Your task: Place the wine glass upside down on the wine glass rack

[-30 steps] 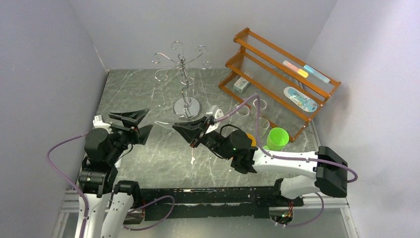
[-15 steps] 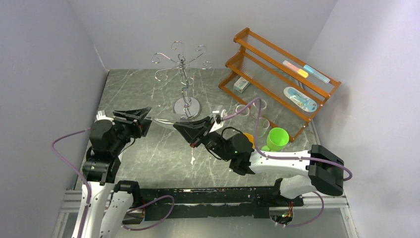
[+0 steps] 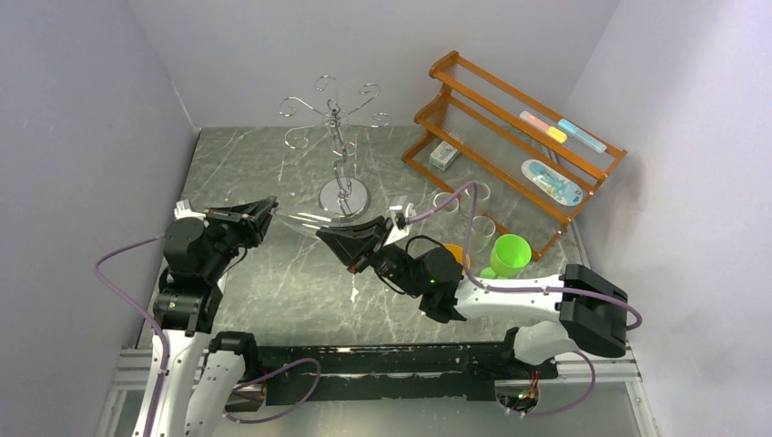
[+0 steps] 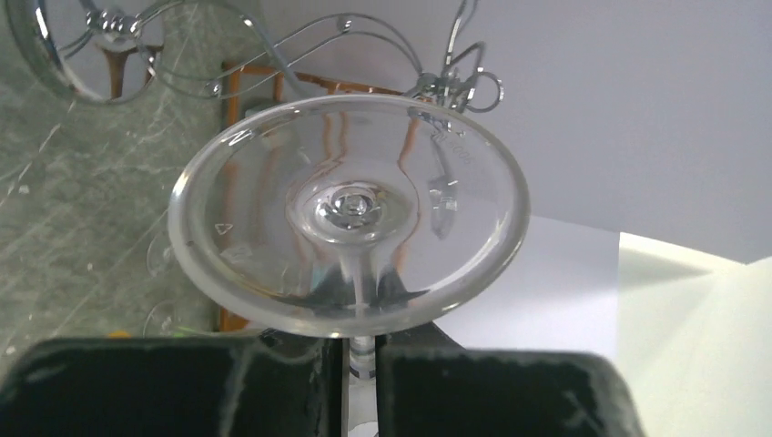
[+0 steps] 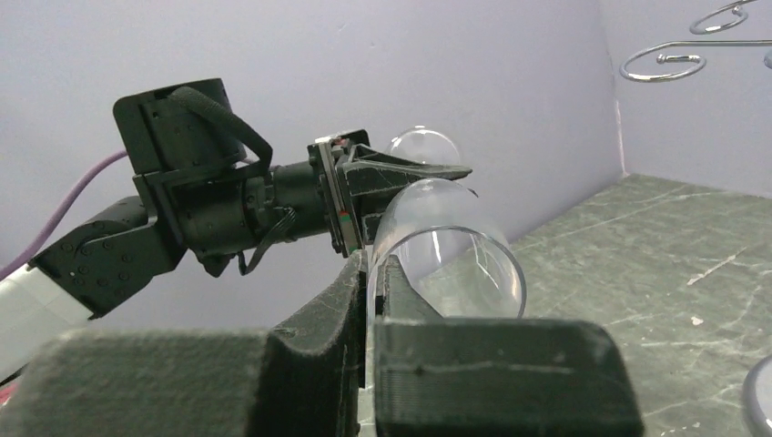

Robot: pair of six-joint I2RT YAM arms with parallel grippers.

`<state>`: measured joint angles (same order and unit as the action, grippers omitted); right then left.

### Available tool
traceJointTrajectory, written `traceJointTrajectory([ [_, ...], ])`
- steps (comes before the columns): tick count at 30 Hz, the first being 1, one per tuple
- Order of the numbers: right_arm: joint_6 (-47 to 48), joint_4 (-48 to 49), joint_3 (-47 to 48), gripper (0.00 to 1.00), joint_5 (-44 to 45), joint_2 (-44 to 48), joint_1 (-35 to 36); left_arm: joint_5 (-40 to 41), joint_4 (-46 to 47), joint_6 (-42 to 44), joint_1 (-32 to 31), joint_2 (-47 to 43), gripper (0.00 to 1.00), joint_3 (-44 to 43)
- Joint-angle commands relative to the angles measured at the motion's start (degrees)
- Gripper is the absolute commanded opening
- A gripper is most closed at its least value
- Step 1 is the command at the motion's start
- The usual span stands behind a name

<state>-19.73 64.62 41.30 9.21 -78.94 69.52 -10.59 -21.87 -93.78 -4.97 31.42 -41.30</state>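
The clear wine glass (image 3: 300, 221) hangs on its side above the table, between my two grippers. In the left wrist view its round foot (image 4: 349, 214) faces the camera and its thin stem runs down between the fingers. My left gripper (image 4: 361, 364) is shut on that stem. My right gripper (image 5: 373, 282) is shut on the rim of the glass's bowl (image 5: 451, 255), one finger inside and one outside. From above, the left gripper (image 3: 267, 212) and right gripper (image 3: 333, 238) face each other. The chrome wine glass rack (image 3: 337, 137) stands behind them, apart from the glass.
An orange wooden shelf (image 3: 510, 137) with small items stands at the back right. A green cup (image 3: 510, 253) and several clear glasses (image 3: 473, 196) sit in front of it, close to my right arm. The rack's mirrored base (image 3: 344, 196) lies just behind the held glass.
My left gripper has come in from the left and gone from wide open to shut on the glass's stem. The right gripper keeps its hold on the bowl's rim, turned slightly.
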Motion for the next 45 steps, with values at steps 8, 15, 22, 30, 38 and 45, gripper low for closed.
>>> traceJointTrajectory([
  [8,2.9,-9.3,-2.7,0.73,2.8,5.8,0.3,-3.7,14.7,15.3,0.3,2.0,0.05,2.4],
  [15,3.8,-25.4,-1.8,0.95,4.0,15.1,-0.4,-2.0,13.6,45.1,0.3,1.6,0.05,-3.6],
  [22,-10.1,-47.7,18.7,0.9,-17.2,8.6,-8.9,-20.5,20.4,71.0,0.3,2.7,0.05,-5.1],
  [30,-22.8,-63.3,37.1,0.84,-23.3,2.0,-11.1,-34.3,21.1,83.2,0.3,3.5,0.05,-9.4],
  [38,-35.3,-60.6,40.1,0.83,-26.0,-2.2,-12.1,-39.9,24.6,86.1,0.3,2.6,0.05,-8.3],
  [45,-41.2,-55.5,39.6,0.7,-28.4,-4.5,-12.5,-41.6,22.1,89.3,0.3,2.3,0.05,-7.7],
])
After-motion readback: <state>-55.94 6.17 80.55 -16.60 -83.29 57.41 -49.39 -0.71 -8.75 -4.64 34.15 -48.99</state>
